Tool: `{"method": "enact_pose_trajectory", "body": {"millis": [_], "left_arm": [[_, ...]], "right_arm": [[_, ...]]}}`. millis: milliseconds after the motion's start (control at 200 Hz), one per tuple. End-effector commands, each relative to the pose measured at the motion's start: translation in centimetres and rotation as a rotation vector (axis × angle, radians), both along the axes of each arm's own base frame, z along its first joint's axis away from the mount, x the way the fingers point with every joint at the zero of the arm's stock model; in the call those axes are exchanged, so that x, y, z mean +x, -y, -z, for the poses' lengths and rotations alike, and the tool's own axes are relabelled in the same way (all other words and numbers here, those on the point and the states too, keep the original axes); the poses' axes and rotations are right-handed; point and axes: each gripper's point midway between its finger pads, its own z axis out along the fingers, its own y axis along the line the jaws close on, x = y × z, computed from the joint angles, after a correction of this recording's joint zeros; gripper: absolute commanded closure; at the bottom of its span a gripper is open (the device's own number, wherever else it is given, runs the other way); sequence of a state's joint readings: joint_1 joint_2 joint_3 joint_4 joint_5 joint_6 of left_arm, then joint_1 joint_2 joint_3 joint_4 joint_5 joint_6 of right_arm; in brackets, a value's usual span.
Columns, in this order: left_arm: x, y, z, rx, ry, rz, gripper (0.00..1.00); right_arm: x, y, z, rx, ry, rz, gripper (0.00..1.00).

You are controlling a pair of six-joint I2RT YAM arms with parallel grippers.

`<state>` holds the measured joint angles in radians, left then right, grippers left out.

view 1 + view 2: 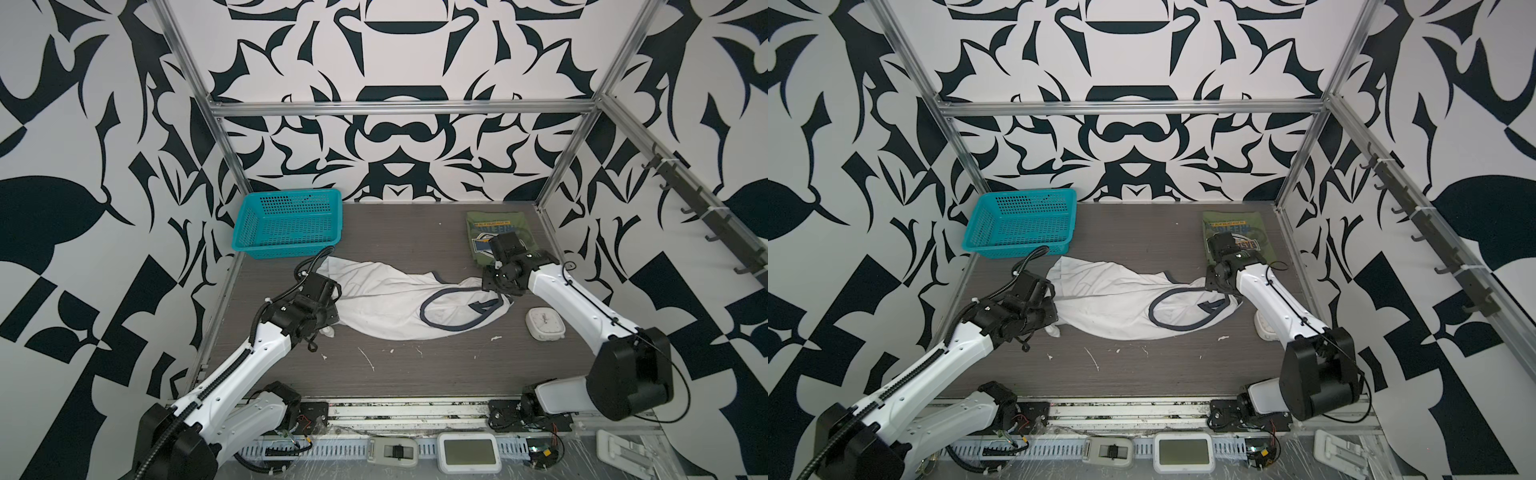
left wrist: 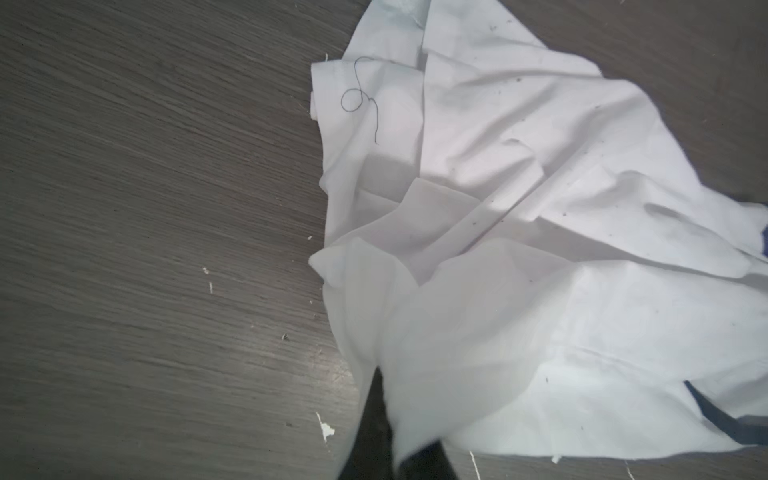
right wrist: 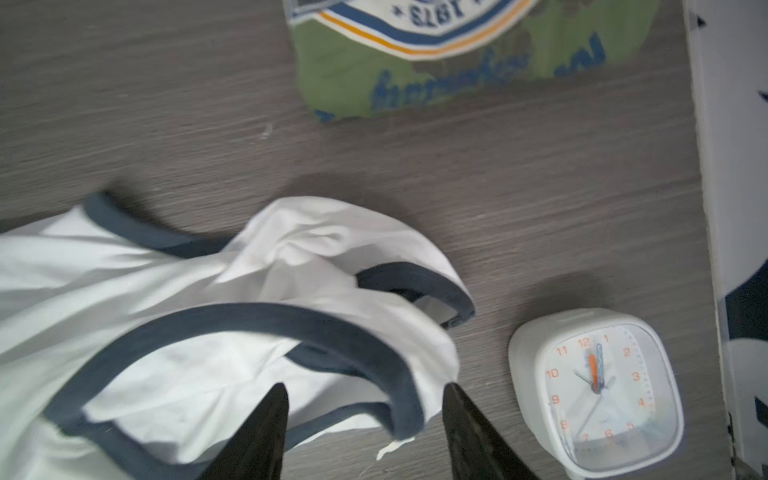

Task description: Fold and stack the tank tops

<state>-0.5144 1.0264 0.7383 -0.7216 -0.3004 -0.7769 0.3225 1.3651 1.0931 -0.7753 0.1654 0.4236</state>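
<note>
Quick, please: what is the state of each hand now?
Left hand: closed, holding the white tank top.
Right hand: open over that top's navy-trimmed strap, holding nothing.

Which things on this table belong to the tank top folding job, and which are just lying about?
Job: white tank top, crumpled mid-table; green tank top, folded, far right.
Lying about: teal basket; white alarm clock.
</note>
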Motion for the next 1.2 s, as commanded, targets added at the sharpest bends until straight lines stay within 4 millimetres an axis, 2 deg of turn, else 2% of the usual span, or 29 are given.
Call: {"method": "enact_pose_trajectory", "body": {"millis": [0,100,165,255,395,570,810,870,990,1110,1195], "left_arm": [[0.6,-0.6,-0.8,0.037,0.021,-0.020,1.00],[0.8,-1.0,-0.8,0.055,0.035,-0.033,1.00],[1.0,-1.1,-1.0,0.060,0.046,-0.038,1.00],[1.0,-1.2,-1.2,0.059,0.056,-0.036,1.00],[0.8,-1.3,-1.1,0.071,0.046,-0.030,1.00],[0.5,-1.5,-0.5,0.070,0.035,-0.039,1.00],[0.4,-1.4,-0.5,0.058,0.043,-0.045,1.00],[0.4,-1.5,-0.7,0.057,0.044,-0.045,1.00],[0.4,-1.5,-0.7,0.059,0.045,-0.046,1.00],[0.2,-1.7,-0.6,0.061,0.046,-0.052,1.00],[0.2,-1.8,-0.5,0.064,0.047,-0.056,1.00]], "right_arm": [[-1.5,-5.1,-2.2,0.131,0.041,-0.133,0.43],[-4.0,-11.1,0.1,0.324,-0.020,-0.253,0.52],[-4.9,-13.9,1.9,0.434,-0.065,-0.292,0.55],[-5.0,-15.8,4.3,0.500,-0.094,-0.285,0.56],[-4.8,-18.1,6.3,0.564,-0.120,-0.298,0.56],[-4.2,-18.1,8.9,0.513,-0.141,-0.260,0.56],[-2.6,-19.0,10.6,0.494,-0.143,-0.256,0.57],[-2.1,-19.7,10.5,0.513,-0.137,-0.267,0.59],[-1.3,-19.9,10.4,0.486,-0.138,-0.268,0.68],[-1.3,-19.4,10.5,0.454,-0.143,-0.263,0.83],[-1.6,-19.0,9.5,0.442,-0.133,-0.266,0.95]]}}
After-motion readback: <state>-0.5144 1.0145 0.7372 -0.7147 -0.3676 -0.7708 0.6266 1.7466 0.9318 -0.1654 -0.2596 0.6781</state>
